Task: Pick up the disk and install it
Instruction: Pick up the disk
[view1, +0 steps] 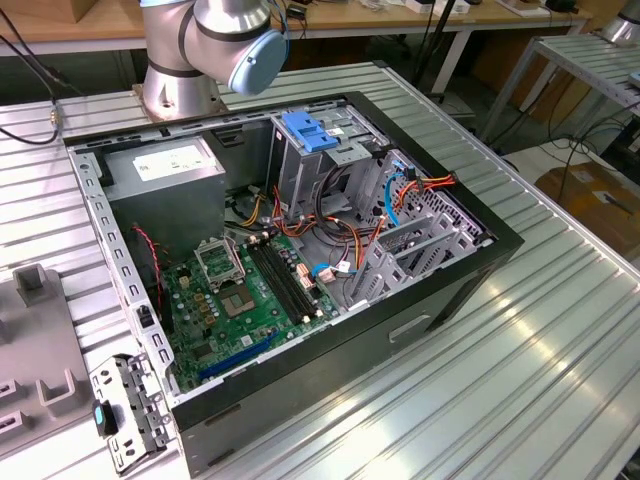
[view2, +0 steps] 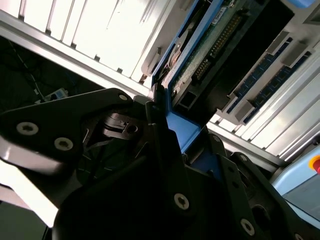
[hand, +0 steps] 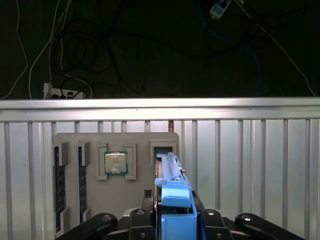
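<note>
In the first wrist view the disk (hand: 171, 186) stands on edge, its blue plastic side rail facing the camera, between the black fingers of my gripper (hand: 172, 216). The gripper is shut on it. The disk's far end sits at a slot (hand: 163, 148) of a grey holder plate (hand: 135, 200); I cannot tell whether it is clear of the slot. The second wrist view shows the disk's green circuit-board side (view2: 212, 42) and blue rail (view2: 184, 131) clamped in the gripper (view2: 167, 127). The open computer case (view1: 440, 290) lies on the table, with a metal drive cage (view1: 318, 165) under a blue latch (view1: 308, 131).
The holder plate also carries a processor chip (hand: 115, 163) and memory sticks (hand: 60, 181). Beyond the ribbed table edge (hand: 160, 109) cables hang over a dark floor. In the case are a grey power supply (view1: 165, 168), a green motherboard (view1: 245, 295) and coloured cables (view1: 400, 195). The arm's base (view1: 195, 60) stands behind the case.
</note>
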